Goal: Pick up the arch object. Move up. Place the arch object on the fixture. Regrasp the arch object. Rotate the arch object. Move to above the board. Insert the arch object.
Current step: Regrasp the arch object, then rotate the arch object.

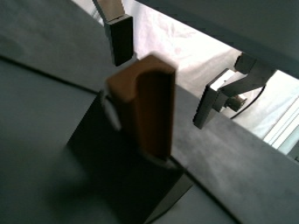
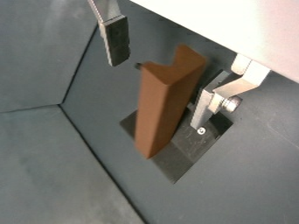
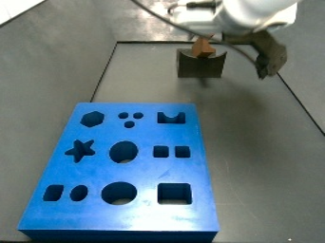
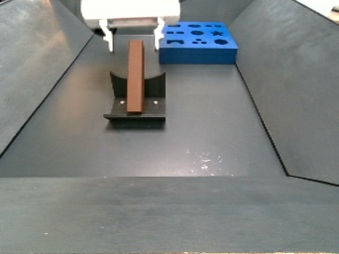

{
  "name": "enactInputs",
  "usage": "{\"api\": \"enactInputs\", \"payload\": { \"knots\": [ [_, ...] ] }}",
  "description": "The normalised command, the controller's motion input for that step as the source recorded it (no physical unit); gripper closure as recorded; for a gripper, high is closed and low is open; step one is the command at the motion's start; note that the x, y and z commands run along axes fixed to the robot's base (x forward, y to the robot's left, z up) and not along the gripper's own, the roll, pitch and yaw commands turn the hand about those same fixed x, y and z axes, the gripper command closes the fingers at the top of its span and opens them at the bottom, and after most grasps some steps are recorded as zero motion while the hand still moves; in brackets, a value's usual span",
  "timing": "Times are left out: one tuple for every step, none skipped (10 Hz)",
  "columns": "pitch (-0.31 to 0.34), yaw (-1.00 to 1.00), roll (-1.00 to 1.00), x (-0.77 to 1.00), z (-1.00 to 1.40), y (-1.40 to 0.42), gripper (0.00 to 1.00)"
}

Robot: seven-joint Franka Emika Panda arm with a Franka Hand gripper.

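Observation:
The orange-brown arch object [image 4: 135, 74] leans at a slant on the dark fixture [image 4: 135, 111], its notched end up [image 2: 170, 87]. My gripper [image 4: 133, 42] hangs over it, open. One finger is on each side of the block's top, with a gap on both sides. In both wrist views the fingers [image 1: 121, 39] [image 2: 117, 39] stay clear of the wood [image 1: 149, 101]. The blue board [image 3: 127, 161] with its shaped cutouts lies flat, apart from the fixture [image 3: 200, 65].
Sloping dark walls [image 4: 47, 89] enclose the grey floor on both sides. The board [image 4: 199, 42] lies at the far end of the floor behind the fixture in a side view. A pale surface [image 1: 187, 48] shows beyond the wall in a wrist view.

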Motion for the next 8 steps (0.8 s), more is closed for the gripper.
{"api": "enactInputs", "payload": {
  "knots": [
    [-0.023,-0.05,0.04,0.05,-0.45,0.01,0.0],
    [-0.003,-0.03,0.05,0.05,-0.24,0.0,0.0],
    [0.0,0.0,0.0,0.0,0.0,0.0,1.0],
    [0.0,0.0,0.0,-1.0,0.93,0.39,1.0],
    [-0.02,0.0,-0.02,-1.0,0.93,0.39,1.0],
    [-0.065,0.0,-0.09,-1.0,0.91,0.36,1.0],
    [-0.085,-0.01,-0.11,-1.0,0.88,0.32,1.0],
    [-0.107,-0.03,-0.13,-1.0,0.84,0.28,1.0]
  ]
}}
